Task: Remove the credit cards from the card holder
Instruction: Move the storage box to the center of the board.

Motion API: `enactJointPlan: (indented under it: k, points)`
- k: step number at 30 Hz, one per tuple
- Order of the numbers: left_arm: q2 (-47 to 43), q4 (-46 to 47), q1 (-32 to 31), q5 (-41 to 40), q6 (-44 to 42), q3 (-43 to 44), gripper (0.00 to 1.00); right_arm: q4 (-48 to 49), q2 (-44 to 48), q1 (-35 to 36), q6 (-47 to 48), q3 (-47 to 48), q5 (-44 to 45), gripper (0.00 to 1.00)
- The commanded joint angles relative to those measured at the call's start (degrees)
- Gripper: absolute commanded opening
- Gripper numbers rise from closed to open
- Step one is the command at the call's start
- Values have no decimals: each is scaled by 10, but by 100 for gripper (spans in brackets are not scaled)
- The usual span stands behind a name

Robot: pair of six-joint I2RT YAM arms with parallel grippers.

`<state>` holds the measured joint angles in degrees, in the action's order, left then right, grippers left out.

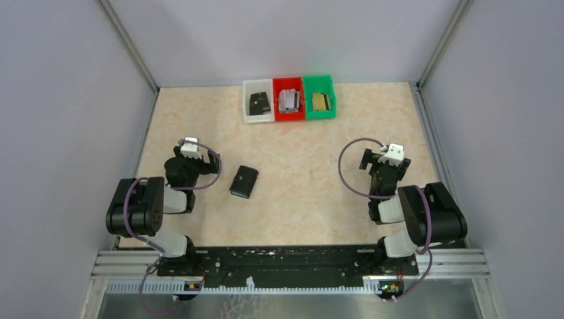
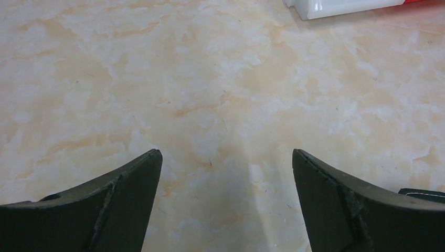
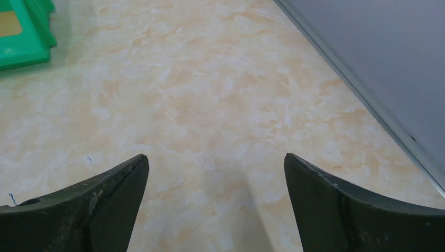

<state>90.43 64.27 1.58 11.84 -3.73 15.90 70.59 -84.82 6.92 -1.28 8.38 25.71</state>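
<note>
Table (image 1: 299, 219) of pale marbled beige carries everything. Toward its sides, the left gripper (image 2: 225, 155) and the right gripper (image 3: 215, 157) each hang over bare surface with jaws spread wide, holding nothing. At the far edge a white bin (image 1: 247, 100), a red bin (image 1: 277, 100) and a green bin (image 1: 331, 100) stand side by side. The card holder (image 1: 244, 181) lies closed left of the table's centre, near the left gripper. Silvery credit cards (image 1: 288, 100) sit in the red bin, gold credit cards (image 1: 320, 101) in the green.

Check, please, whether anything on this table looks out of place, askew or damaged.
Nothing looks spilled or damaged. The small black folding card holder lies alone mid-table, slightly askew. The white plastic bin, red plastic bin and green plastic bin form a tidy row.
</note>
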Motion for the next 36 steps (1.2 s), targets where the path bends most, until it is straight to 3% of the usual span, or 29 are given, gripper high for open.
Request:
enactJointPlan:
  k: [1, 12, 14, 17, 20, 23, 25, 27, 32, 36]
  points:
    - [-5, 20, -4, -4, -6, 3, 99, 25, 5, -5, -6, 13, -8, 99]
    - [-9, 36, -4, -7, 0, 2, 99, 28, 44, -1, 3, -2, -8, 99]
    - [-32, -45, -1, -25, 12, 34, 99, -49, 113, 6, 1, 8, 20, 99]
    - [-60, -255, 0, -43, 3, 151, 99, -247, 217, 6, -45, 62, 25, 99]
    - [-56, -411, 7, -31, -10, 250, 99, -307, 273, 6, -1, 112, -82, 99]
    - [-48, -531, 25, 6, 0, 335, 99, -327, 305, 2, -132, 146, -61, 99]
    - [-43, -580, 37, 19, 9, 383, 99, -385, 314, -11, -268, 172, -23, 99]
    - [-39, -616, 55, 49, 22, 422, 99, -430, 314, -24, -323, 201, -49, 99]
    - [-30, -694, 92, 123, 36, 490, 99, -492, 249, -25, -306, 283, -157, 99]
    - [-36, -722, 92, 130, 28, 503, 99, -572, 171, -1, -269, 378, -165, 99]
